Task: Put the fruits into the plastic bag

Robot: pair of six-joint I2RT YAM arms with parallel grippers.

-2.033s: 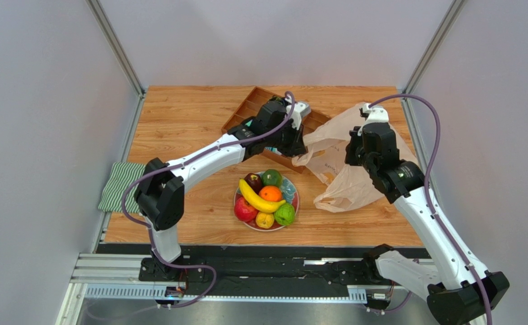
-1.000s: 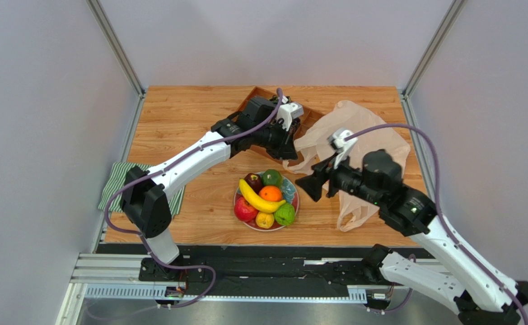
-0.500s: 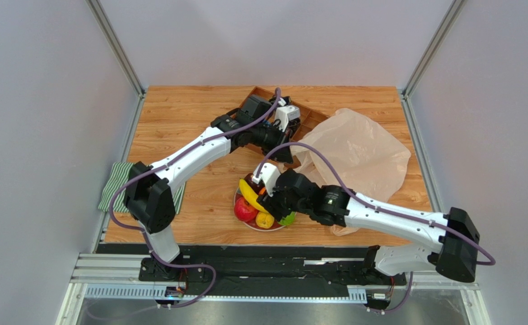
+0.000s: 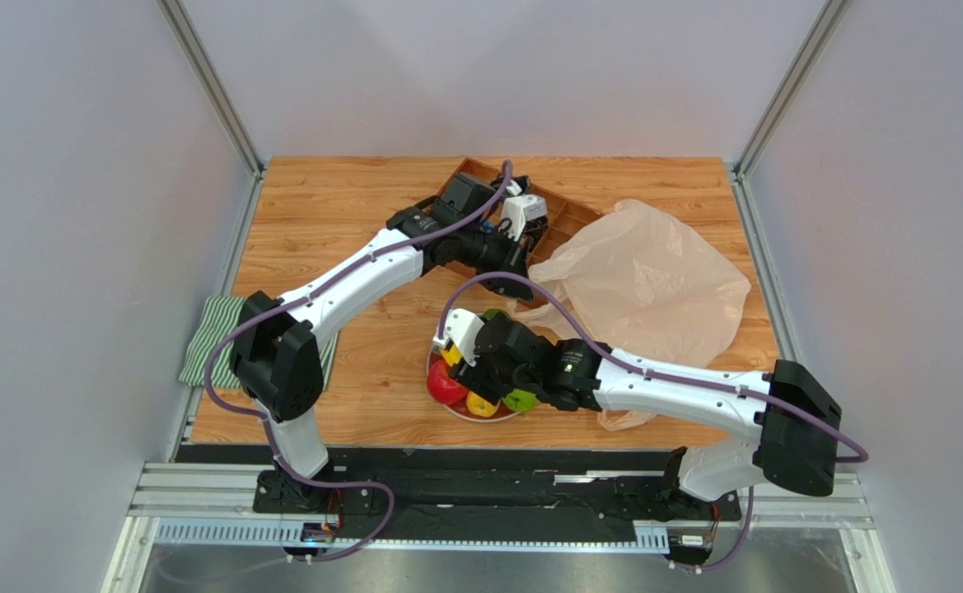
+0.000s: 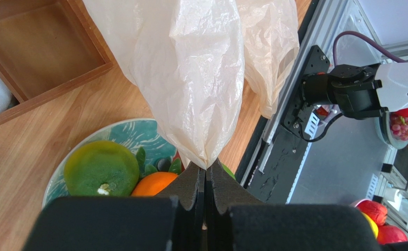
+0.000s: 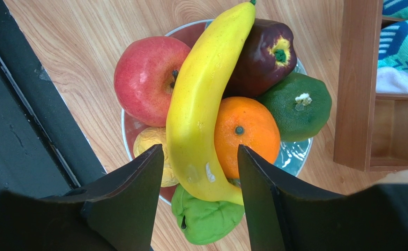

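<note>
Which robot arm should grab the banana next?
The right one. The right gripper hangs open right over the banana, with a finger on each side of it. The left gripper is busy: it is shut on the plastic bag.

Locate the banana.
In the right wrist view, the banana lies atop the plate of fruit, between red apple and orange, framed by the open right claw.
</note>
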